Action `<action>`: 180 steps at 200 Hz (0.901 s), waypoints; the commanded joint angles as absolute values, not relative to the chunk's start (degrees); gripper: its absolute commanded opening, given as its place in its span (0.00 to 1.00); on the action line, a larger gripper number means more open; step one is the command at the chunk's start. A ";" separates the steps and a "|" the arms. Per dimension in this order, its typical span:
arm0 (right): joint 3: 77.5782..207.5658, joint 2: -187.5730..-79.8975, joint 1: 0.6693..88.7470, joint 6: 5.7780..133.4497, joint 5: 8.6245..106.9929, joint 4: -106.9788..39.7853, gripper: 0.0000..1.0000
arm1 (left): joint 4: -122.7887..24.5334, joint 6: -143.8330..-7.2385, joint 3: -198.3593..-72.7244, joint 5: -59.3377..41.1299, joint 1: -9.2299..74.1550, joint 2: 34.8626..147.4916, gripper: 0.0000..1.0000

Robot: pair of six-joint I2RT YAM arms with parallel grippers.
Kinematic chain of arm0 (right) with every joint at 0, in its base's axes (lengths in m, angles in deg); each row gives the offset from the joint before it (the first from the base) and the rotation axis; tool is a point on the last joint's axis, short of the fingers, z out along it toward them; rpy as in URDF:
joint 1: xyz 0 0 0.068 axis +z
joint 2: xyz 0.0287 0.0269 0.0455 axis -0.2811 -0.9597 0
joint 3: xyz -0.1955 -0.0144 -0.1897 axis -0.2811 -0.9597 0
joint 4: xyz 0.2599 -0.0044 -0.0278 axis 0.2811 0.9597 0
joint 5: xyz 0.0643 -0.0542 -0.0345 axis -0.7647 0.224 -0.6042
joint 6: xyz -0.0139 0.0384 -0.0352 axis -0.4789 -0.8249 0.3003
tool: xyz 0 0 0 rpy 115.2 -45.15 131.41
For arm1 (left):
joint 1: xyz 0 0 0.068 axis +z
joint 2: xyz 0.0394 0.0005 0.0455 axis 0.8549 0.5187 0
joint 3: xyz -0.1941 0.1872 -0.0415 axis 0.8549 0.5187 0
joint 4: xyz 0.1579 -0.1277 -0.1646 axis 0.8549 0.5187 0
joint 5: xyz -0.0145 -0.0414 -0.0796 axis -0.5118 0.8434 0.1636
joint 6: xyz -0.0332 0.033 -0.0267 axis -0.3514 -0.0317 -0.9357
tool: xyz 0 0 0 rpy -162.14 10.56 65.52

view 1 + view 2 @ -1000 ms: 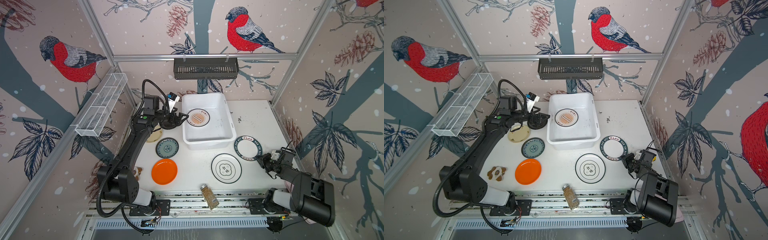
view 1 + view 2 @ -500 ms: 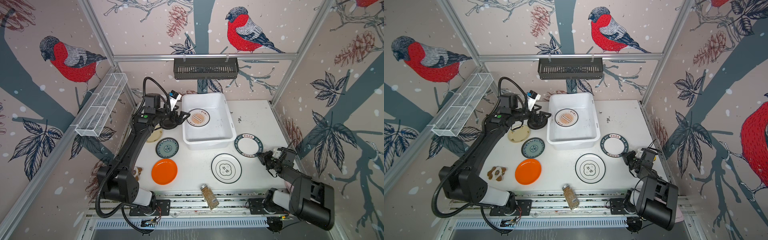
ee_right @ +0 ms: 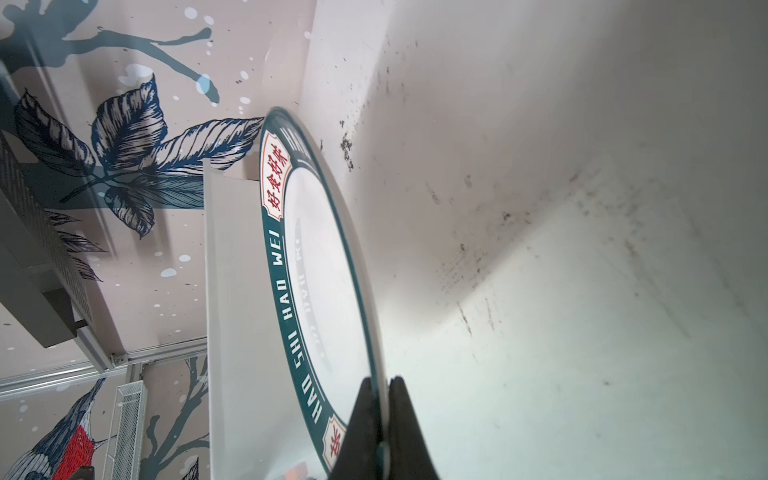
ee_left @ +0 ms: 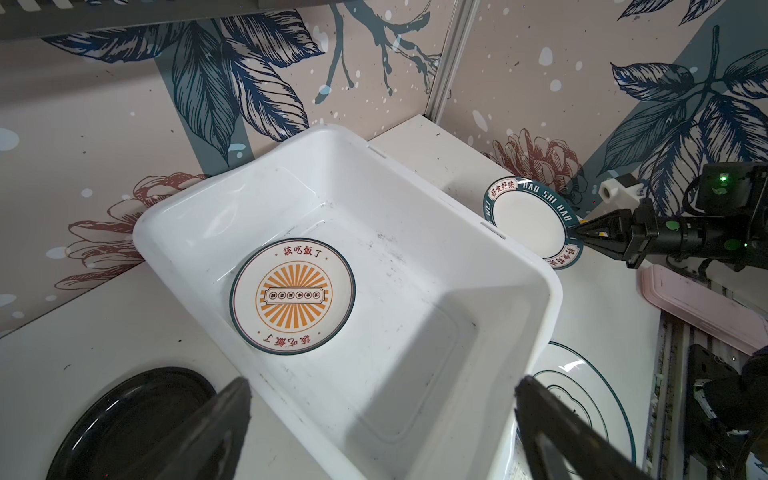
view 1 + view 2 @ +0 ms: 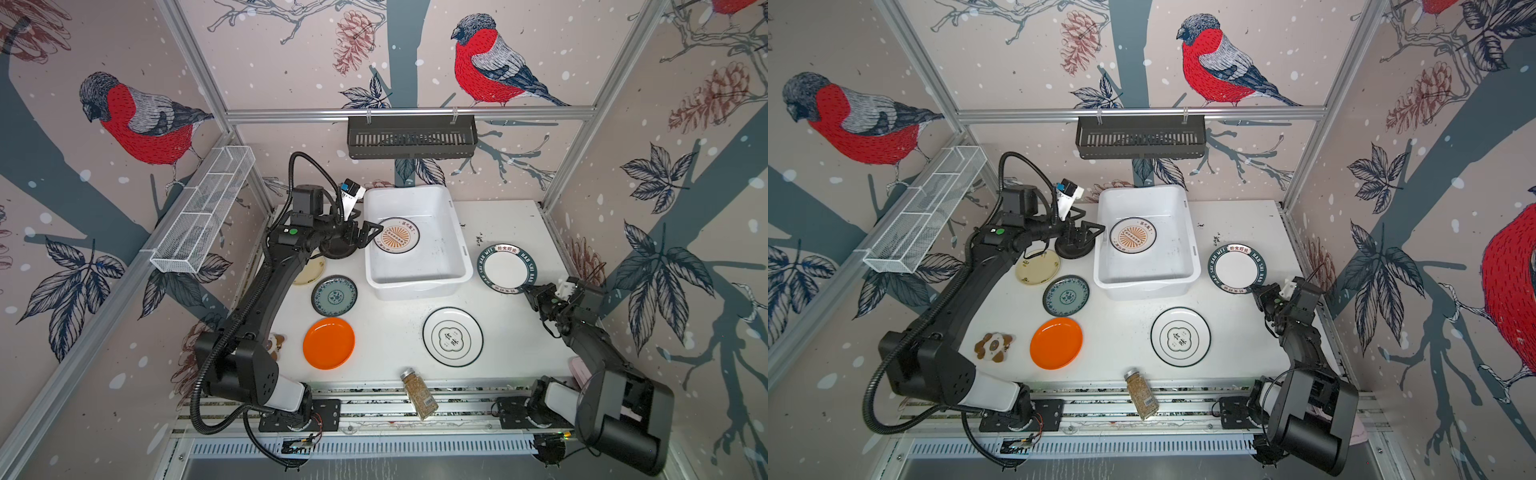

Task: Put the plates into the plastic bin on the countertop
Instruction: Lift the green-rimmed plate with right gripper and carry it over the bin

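Note:
The white plastic bin (image 5: 419, 289) stands at the back middle of the countertop (image 5: 390, 332), holding the orange-sunburst plate (image 5: 395, 235) (image 4: 292, 296). My left gripper (image 5: 368, 232) (image 4: 384, 384) hangs open and empty over the bin's left rim, above the black plate (image 5: 1073, 251). My right gripper (image 5: 530, 291) (image 3: 380, 382) is shut on the near rim of the dark lettered plate (image 5: 507, 268) (image 3: 320, 266), right of the bin. The cream (image 5: 1038, 267), teal (image 5: 334, 296), orange (image 5: 328, 343) and black-rimmed emblem (image 5: 453, 336) plates lie flat on the countertop.
A spice jar (image 5: 419, 392) lies at the countertop's front edge, and a small brown-and-white object (image 5: 993, 346) sits front left. A black slotted basket (image 5: 411, 137) hangs on the back rail, a wire mesh tray (image 5: 203, 212) on the left wall. A pink slab (image 4: 702, 303) lies beside the right arm.
My right gripper shut on the lettered plate's near rim and lifted the plate. My left gripper drifted slightly right toward the bin, staying open.

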State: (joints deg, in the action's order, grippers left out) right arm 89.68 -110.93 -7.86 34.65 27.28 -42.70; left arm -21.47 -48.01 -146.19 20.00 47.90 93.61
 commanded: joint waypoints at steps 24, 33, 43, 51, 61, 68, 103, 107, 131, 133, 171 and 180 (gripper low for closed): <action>97.56 -110.56 -8.11 36.04 27.32 -37.91 0.02 | -21.18 -48.21 -147.31 18.19 47.86 93.41 0.98; 99.08 -110.59 -8.15 36.20 27.38 -37.02 0.02 | -21.10 -48.29 -147.46 18.04 47.86 93.55 0.98; 100.57 -110.71 -8.20 36.23 27.17 -36.66 0.02 | -20.89 -48.41 -147.68 17.96 47.85 93.63 0.98; 101.91 -110.73 -8.20 36.37 27.09 -36.34 0.02 | -20.88 -48.64 -147.94 17.76 47.86 93.67 0.98; 103.43 -111.10 -8.20 36.58 27.06 -35.84 0.02 | -20.86 -48.94 -148.15 17.65 47.86 93.76 0.98; 104.53 -111.30 -8.20 36.73 27.00 -35.65 0.02 | -20.91 -49.16 -148.25 17.56 47.85 93.86 0.98; 110.37 -112.77 -7.60 38.72 27.61 -33.04 0.02 | -20.74 -49.15 -148.79 16.89 47.86 94.30 0.98; 111.12 -112.96 -7.39 38.94 27.77 -32.73 0.02 | -20.74 -49.22 -148.93 16.52 47.85 94.37 0.98; 115.59 -114.70 -5.15 39.80 28.98 -31.14 0.02 | -20.98 -49.69 -149.24 14.42 47.85 94.55 0.98; 115.99 -114.91 -4.84 39.84 29.11 -31.03 0.02 | -20.93 -49.70 -149.32 14.34 47.85 94.55 0.98; 123.59 -117.48 3.21 39.97 32.59 -29.09 0.02 | -20.78 -51.08 -150.33 11.25 47.88 93.95 0.98; 125.21 -119.31 5.62 39.86 33.50 -29.17 0.02 | -20.89 -51.48 -150.46 10.20 47.86 93.77 0.98</action>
State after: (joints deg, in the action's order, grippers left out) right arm 121.59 -117.50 1.32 39.30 30.98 -28.43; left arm -21.25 -50.15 -149.69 12.97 47.83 94.42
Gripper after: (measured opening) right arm 0.076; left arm 0.977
